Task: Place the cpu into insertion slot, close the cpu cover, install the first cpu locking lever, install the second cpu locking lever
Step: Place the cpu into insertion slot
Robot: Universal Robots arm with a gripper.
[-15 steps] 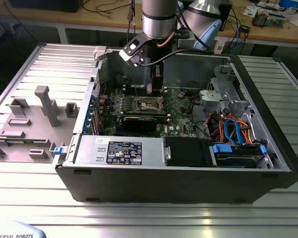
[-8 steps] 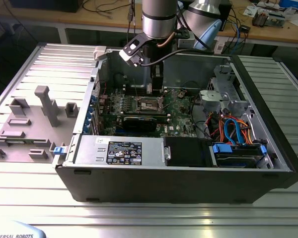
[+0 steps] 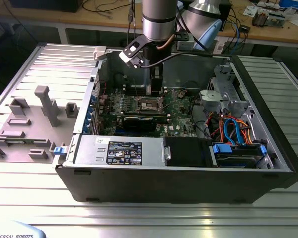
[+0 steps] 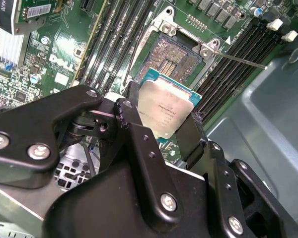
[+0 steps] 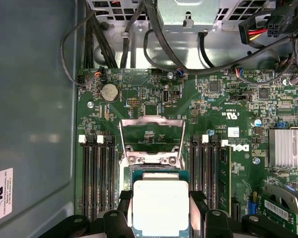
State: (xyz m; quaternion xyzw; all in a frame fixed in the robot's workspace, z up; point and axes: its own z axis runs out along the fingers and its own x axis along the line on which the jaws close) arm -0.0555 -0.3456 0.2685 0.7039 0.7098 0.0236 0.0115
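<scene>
The cpu [image 4: 166,111] is up in the air, silver top showing, clamped between the two black fingers [image 4: 191,134] of the pincer [image 4: 161,124]. The pincer is closed only as far as the chip's width, one finger on each of two opposite edges. You can see the grip in both wrist views.

In the second wrist view the chip hangs just above and beside the insertion slot [image 4: 175,57], not touching it. The slot's dark pin field is bare, and a thin metal lever [image 4: 238,59] sticks out beside it.

In the first wrist view the cpu cover [image 5: 151,158] is swung open off the socket, with green board showing through its square cut-out.

The slot sits mid-way across the motherboard [image 5: 139,94], between two banks of long memory slots [image 5: 97,173].

In the exterior view the arm [image 3: 159,20] reaches down into the open computer case [image 3: 188,183], near the case's far wall. The case lies on its side on the ribbed metal tabletop [image 3: 139,218].
</scene>
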